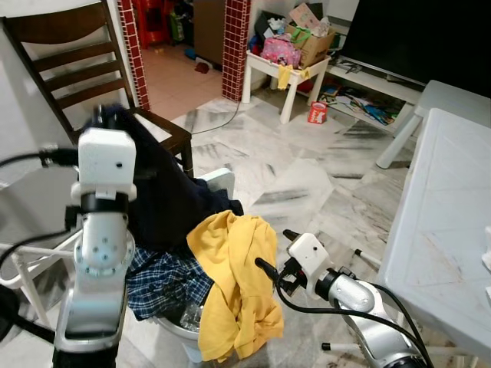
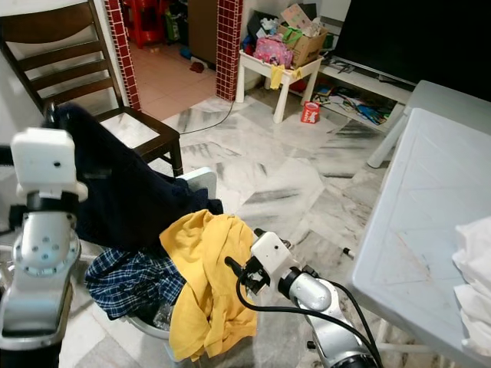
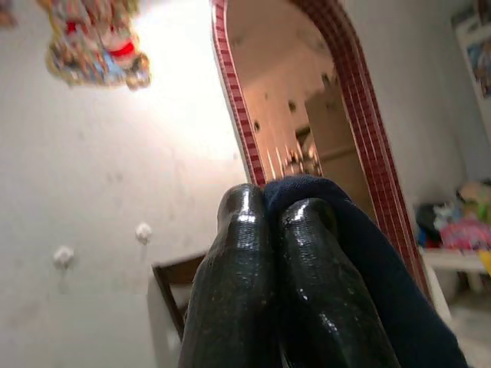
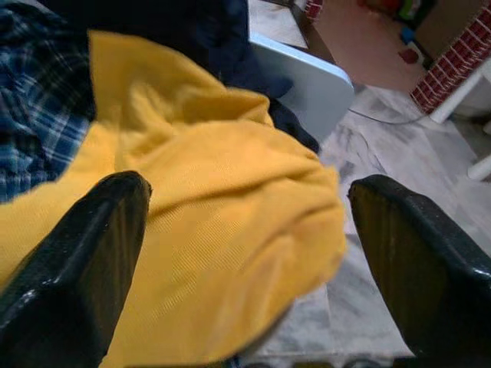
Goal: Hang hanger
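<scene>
We hold the navy garment (image 1: 165, 195) pinched in our closed left claw (image 3: 280, 222), one end raised, the rest still on the laundry basket (image 1: 173, 328), while our right claw (image 4: 245, 230) gapes over the yellow shirt (image 1: 234, 284); hanger unseen.

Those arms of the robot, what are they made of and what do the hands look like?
Both arms are silver metal tubes with white boxy wrist blocks and black cables looping alongside. The left arm has small blue dots on its joint. Each ends in two long, glossy black fingers, rounded at the tips, as on the right gripper.
</scene>
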`<state>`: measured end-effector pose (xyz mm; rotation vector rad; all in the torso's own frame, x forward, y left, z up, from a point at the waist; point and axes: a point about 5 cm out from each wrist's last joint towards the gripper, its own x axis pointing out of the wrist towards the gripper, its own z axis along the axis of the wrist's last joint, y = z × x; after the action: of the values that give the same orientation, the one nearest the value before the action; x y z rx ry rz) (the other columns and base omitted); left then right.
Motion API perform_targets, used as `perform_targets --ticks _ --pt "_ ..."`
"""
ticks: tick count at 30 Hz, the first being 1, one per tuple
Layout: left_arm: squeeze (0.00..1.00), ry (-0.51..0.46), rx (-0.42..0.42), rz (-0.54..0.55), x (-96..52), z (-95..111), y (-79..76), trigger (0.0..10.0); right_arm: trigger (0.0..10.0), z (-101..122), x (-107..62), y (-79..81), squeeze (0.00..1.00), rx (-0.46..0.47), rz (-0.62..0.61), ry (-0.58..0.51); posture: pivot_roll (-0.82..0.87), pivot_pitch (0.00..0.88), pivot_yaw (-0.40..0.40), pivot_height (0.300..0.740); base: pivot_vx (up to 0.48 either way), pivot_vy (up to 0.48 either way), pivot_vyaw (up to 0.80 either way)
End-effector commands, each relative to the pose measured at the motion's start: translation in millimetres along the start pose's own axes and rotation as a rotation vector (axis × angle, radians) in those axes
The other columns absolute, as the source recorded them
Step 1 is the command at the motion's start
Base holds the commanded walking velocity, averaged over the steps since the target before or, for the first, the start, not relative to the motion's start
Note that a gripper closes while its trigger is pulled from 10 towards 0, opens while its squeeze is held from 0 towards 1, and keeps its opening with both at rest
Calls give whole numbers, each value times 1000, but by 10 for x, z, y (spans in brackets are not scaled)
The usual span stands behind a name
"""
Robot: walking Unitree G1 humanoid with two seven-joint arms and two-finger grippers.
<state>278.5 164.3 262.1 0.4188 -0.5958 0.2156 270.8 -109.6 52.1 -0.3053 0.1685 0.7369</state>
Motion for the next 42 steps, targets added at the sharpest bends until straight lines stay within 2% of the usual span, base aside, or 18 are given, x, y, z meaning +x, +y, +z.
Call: perform_targets --ticks 1,8,13,15,16,19,21,22,23,25,26,28,29,31,32,33,37,42 --pt "0 -82 -15 -25 101 143 -74 0 10000 3 14 -14 0 -12 -5 -4 96 0 -64 740 0 0 0" --pt "0 -147 -143 -125 328 338 -389 0 10000 16 66 19 0 -8 -19 -18 85 0 -43 740 0 0 0" --pt "0 -109 -247 -262 251 308 -628 0 10000 -18 35 42 0 -4 -32 -12 70 0 -32 740 0 0 0" --pt "0 -36 -302 -355 104 164 -744 0 10000 -42 9 50 0 -4 -38 -4 63 0 -31 740 0 0 0" --pt "0 67 -325 -412 -122 -64 -806 0 10000 -70 -18 48 0 -7 -46 7 60 0 -33 740 0 0 0" --pt "0 137 -350 -444 -303 -207 -830 0 10000 -88 -41 40 0 -9 -50 15 59 0 -39 740 0 0 0" --pt "0 213 -360 -471 -490 -341 -834 0 10000 -107 -58 18 0 -17 -54 28 60 0 -45 740 0 0 0" --pt "0 290 -381 -500 -673 -449 -840 0 10000 -120 -73 -18 0 -24 -60 38 63 0 -57 740 0 0 0" --pt "0 290 -381 -500 -673 -449 -840 0 10000 -120 -73 -18 0 -24 -60 38 63 0 -57 740 0 0 0" --pt "0 407 -396 -526 -969 -599 -823 0 10000 -122 -79 -83 0 -43 -62 53 70 0 -72 740 0 0 0" --pt "0 407 -396 -526 -969 -599 -823 0 10000 -122 -79 -83 0 -43 -62 53 70 0 -72 740 0 0 0" --pt "0 495 -412 -577 -1228 -700 -811 0 10000 -113 -73 -134 0 -57 -62 61 78 0 -86 740 0 0 0" --pt "0 497 -416 -584 -1251 -700 -812 0 10000 -112 -75 -141 0 -59 -63 62 78 0 -86 740 0 0 0" --pt "0 560 -396 -676 -1462 -760 -851 0 10000 -109 -66 -181 0 -67 -69 72 85 0 -95 740 0 0 0" --pt "0 560 -396 -676 -1462 -760 -851 0 10000 -109 -66 -181 0 -67 -69 72 85 0 -95 740 0 0 0" --pt "0 606 -401 -728 -1589 -791 -873 0 10000 -103 -59 -212 0 -72 -76 77 88 0 -100 740 0 0 0" --pt "0 736 -363 -789 -1786 -925 -849 0 10000 -90 -42 -247 0 -82 -84 82 90 0 -104 740 0 0 0" --pt "0 808 -317 -864 -1907 -989 -840 0 10000 -82 -27 -236 0 -87 -80 83 88 0 -106 740 0 0 0"
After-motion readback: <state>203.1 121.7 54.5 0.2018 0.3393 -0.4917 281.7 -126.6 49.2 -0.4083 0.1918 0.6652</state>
